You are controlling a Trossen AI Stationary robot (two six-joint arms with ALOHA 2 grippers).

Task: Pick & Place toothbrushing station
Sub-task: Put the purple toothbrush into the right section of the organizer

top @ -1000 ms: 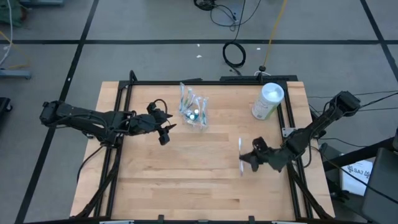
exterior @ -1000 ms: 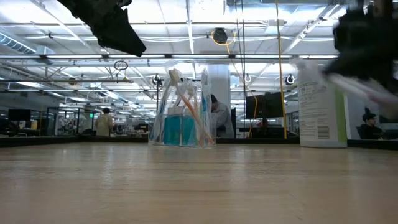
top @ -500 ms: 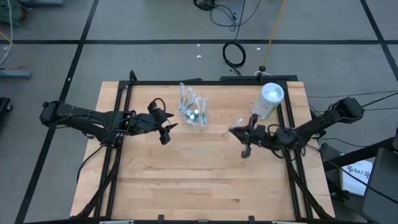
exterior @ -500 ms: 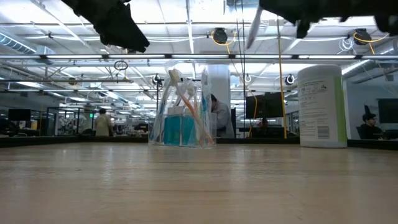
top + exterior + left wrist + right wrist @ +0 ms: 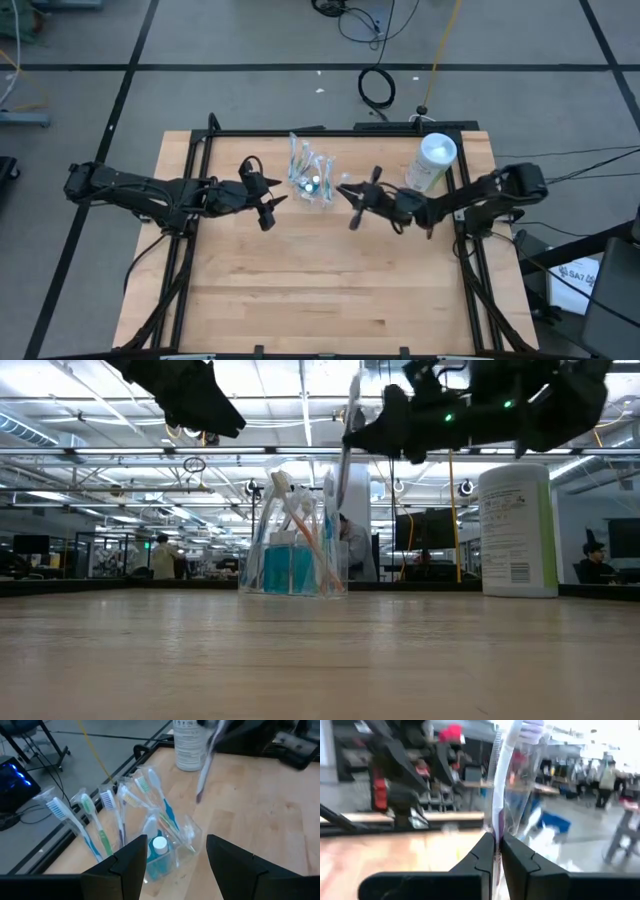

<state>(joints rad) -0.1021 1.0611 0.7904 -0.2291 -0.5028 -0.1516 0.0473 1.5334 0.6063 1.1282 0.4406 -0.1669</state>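
Clear plastic wraps the toothbrush [image 5: 347, 435] pinched upright in the right gripper [image 5: 352, 205], likely so it can be dropped end-first into the container [image 5: 313, 182] just beside it. The container, at the table's [image 5: 300, 300] far middle, is crowded with splayed brushes [image 5: 100, 815], so little room is left. The left gripper [image 5: 268, 205] is held wide and empty on the container's other side.
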